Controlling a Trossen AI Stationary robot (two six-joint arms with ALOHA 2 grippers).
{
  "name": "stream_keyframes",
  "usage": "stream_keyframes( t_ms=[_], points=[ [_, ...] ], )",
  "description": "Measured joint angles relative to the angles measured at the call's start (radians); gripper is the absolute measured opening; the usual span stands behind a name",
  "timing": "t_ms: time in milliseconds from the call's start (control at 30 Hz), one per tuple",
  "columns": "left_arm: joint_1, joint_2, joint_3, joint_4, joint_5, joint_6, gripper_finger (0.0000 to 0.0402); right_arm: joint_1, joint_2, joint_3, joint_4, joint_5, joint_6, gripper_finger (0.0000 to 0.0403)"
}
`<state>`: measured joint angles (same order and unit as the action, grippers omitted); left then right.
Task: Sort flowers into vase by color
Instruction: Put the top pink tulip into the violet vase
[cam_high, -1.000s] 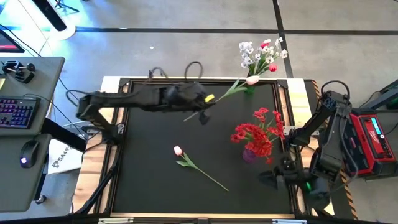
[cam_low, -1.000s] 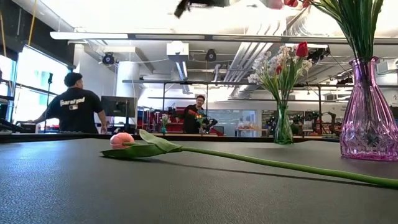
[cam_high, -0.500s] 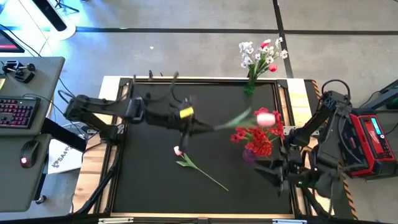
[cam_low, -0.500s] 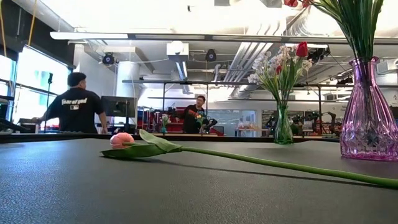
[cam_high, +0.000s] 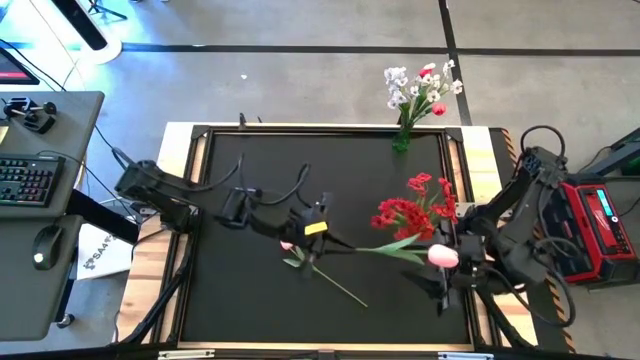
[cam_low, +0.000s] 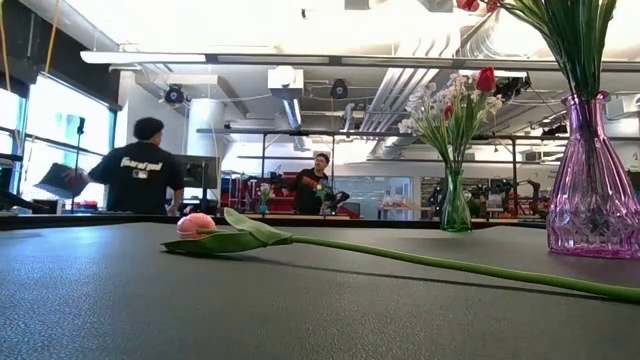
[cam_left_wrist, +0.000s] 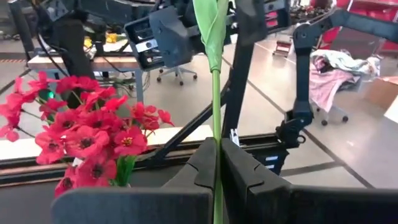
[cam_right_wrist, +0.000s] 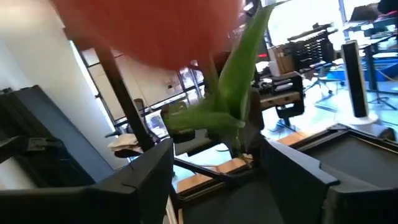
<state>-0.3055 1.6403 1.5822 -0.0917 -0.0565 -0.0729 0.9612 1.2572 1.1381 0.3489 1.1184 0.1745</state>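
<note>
My left gripper (cam_high: 335, 242) is shut on the stem of a pink tulip (cam_high: 443, 256), which it holds out level over the table's right half. The blossom (cam_right_wrist: 149, 31) hangs just ahead of my right gripper (cam_high: 445, 272). That gripper's open fingers (cam_right_wrist: 292, 177) stand to either side of the tulip's leaves (cam_right_wrist: 230, 99); whether they touch, I cannot tell. A second pink tulip (cam_high: 287, 244) lies flat on the mat. Red flowers (cam_high: 405, 215) fill a purple vase (cam_low: 593, 190). White flowers and a red tulip stand in a small vase (cam_high: 420, 90) at the far edge. My left gripper pinches the tulip's green stem (cam_left_wrist: 216, 155) between its two fingers, below the leaves (cam_left_wrist: 211, 25). The fingers come level from the table's left and lie along the stem. The tulip is lifted clear of the table, its blossom end pointing toward the right edge.
The purple vase of red flowers (cam_left_wrist: 93, 130) stands close beside the held stem, on its far side. The lying tulip's stem (cam_low: 450, 265) runs across the mat's middle. People move in the room beyond the table (cam_low: 140, 170).
My left gripper has swung from the far edge, near the white-flower vase, toward the near right, carrying the pink tulip past the red flowers to my right gripper. My right gripper has risen and rolled over near the table's right edge.
</note>
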Motion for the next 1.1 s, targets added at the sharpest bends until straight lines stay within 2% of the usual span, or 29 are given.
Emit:
stream_keyframes(
  t_ms=[200, 367, 500, 633, 700, 767, 900, 1000, 1100],
  points=[
    [-0.004, 0.02, 0.0, 0.037, -0.013, -0.023, 0.0, -0.062, 0.0, 0.0, 0.018, -0.093, -0.047, 0.0203],
    [-0.004, 0.033, 0.001, 0.035, -0.012, -0.022, 0.0, -0.106, 0.0, 0.0, 0.024, -0.1, -0.056, 0.0164],
    [-0.004, 0.032, 0.001, 0.032, -0.012, -0.028, 0.0, -0.119, 0.0, 0.0, 0.023, -0.1, -0.044, 0.0109],
    [-0.003, 0.032, 0.001, 0.03, -0.015, -0.032, 0.0006, -0.109, 0.0, 0.0, 0.021, -0.08, -0.044, 0.002],
    [-0.003, 0.032, 0.001, 0.032, -0.015, -0.038, 0.0016, -0.092, -0.007, 0.0, 0.016, -0.08, -0.03, 0.0012],
    [-0.004, 0.032, 0.001, 0.025, -0.015, -0.038, 0.0032, -0.066, -0.032, 0.0, -0.021, -0.097, 0.025, 0.0015],
    [-0.004, 0.028, 0.001, 0.02, -0.015, -0.039, 0.0069, 0.003, -0.125, 0.0, -0.179, -0.24, 0.209, 0.0004],
    [-0.002, 0.028, 0.001, 0.02, -0.015, -0.039, 0.0095, 0.054, -0.186, 0.0, -0.357, -0.335, 0.387, 0.0005],
    [-0.001, 0.028, 0.001, 0.008, -0.015, -0.038, 0.0114, 0.101, -0.234, 0.0, -0.582, -0.376, 0.59, 0.0002]
  ],
)
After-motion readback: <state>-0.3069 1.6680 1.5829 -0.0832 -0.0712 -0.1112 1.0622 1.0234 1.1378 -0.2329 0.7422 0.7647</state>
